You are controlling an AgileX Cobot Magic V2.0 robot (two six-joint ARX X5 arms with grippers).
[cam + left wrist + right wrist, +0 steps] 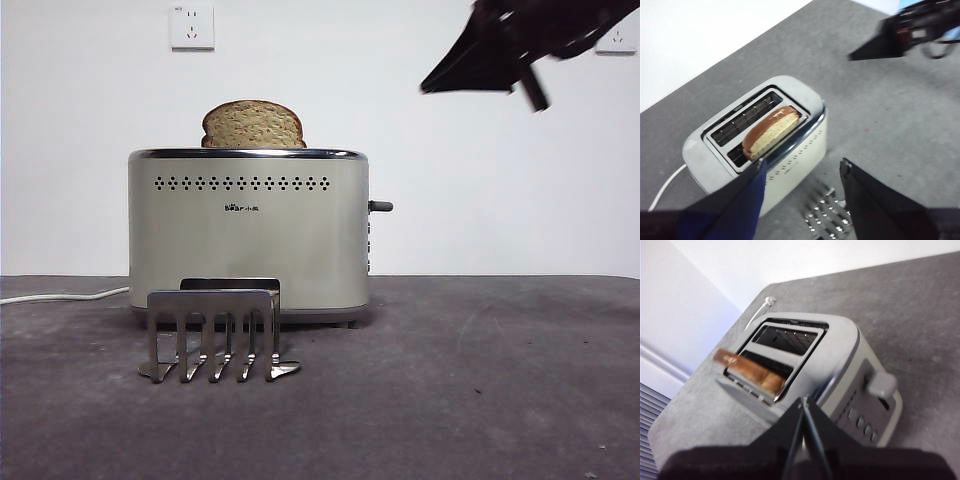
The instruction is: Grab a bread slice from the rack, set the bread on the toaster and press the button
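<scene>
The slice of bread (252, 125) stands upright in a slot of the cream toaster (250, 240), its domed top sticking out above the chrome rim. In the left wrist view the bread (771, 132) sits in the slot nearer the rack. The steel rack (215, 335) stands empty in front of the toaster. The dark button (380, 206) juts from the toaster's right end. My right gripper (430, 85) hangs shut, high and to the right of the toaster, with the button (881, 384) beyond its tips (804, 401). My left gripper (802, 167) is open above the toaster (800, 145) and rack (827, 220), holding nothing.
A white power cord (60, 296) runs left from the toaster along the grey table. Two white wall sockets (192, 27) (617, 40) sit high on the back wall. The table edge lies close behind the toaster (835, 350).
</scene>
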